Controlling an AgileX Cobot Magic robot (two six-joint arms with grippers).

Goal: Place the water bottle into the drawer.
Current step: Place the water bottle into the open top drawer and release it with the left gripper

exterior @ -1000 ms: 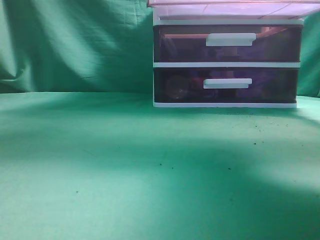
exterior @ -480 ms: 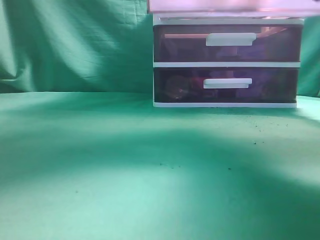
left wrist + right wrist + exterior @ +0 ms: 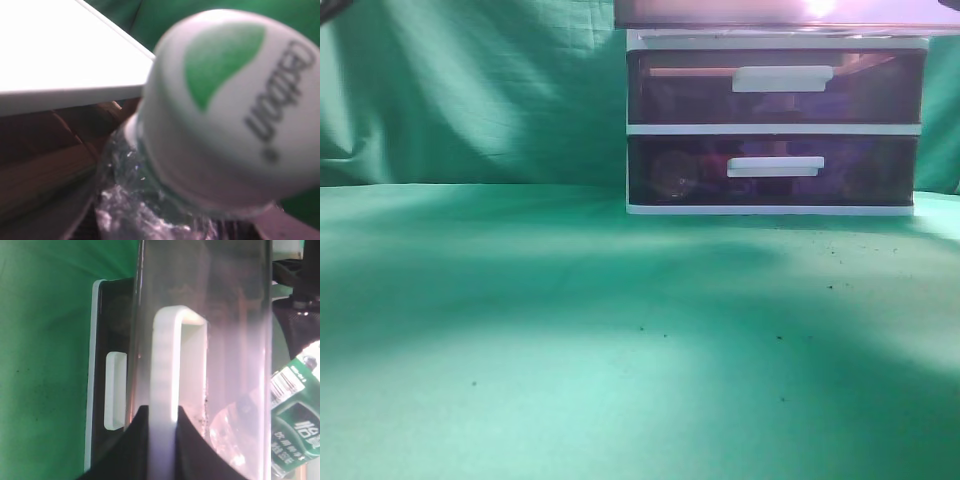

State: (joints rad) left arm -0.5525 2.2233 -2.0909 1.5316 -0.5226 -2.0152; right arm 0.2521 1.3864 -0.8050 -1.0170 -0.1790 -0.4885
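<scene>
The water bottle (image 3: 230, 100) fills the left wrist view, its white cap with a green leaf mark close to the camera and its crinkled clear body below. My left gripper's fingers are hidden behind it, and the bottle sits in their line. The top drawer (image 3: 770, 12) is pulled out and shows as a pinkish strip at the top edge of the exterior view. My right gripper (image 3: 162, 440) is shut on its white bar handle (image 3: 167, 365). In the right wrist view the bottle's green label (image 3: 295, 435) shows inside the open drawer, under a dark part of the left arm (image 3: 300, 285).
The two lower purple drawers (image 3: 775, 90) (image 3: 775, 170) are closed in the white-framed unit on the green cloth table (image 3: 570, 350). A green cloth backdrop (image 3: 470, 90) hangs behind. The unit's white top (image 3: 60, 55) shows in the left wrist view.
The open drawer's visible edge at the top of the exterior view has shifted slightly. Shadows on the table have moved. A dark edge has come into the top left corner.
</scene>
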